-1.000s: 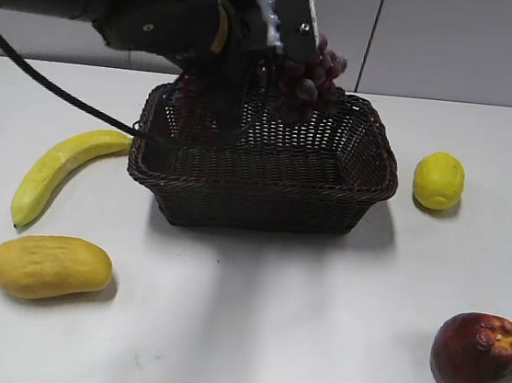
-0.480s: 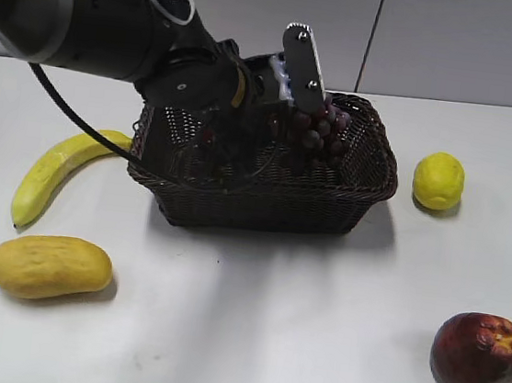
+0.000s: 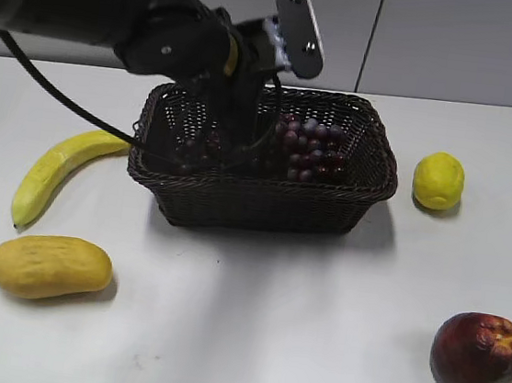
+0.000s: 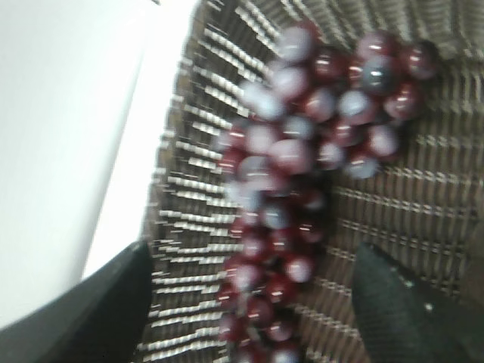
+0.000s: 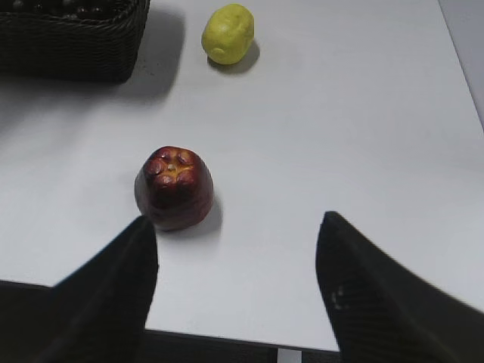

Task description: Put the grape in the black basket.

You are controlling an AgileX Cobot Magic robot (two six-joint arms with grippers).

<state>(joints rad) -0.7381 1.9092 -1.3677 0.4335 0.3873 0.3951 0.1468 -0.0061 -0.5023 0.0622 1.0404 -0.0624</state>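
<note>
Grape in the black basket mid-frame, left hand above it, lemon at right on the desk

I am working in what looks like a lab or test room: a plain white bench is filling the lower frame, bare grey wall panels with a vertical seam are running along the top, and fruit props are sitting spaced around a wicker basket.

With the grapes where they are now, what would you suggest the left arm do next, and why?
Probably lift the left gripper straight up and clear. The grapes already lie on the floor of the basket, and the wrist view shows the jaws spread wide on either side of the bunch, not clamping it, so nothing seems left to release.
</note>
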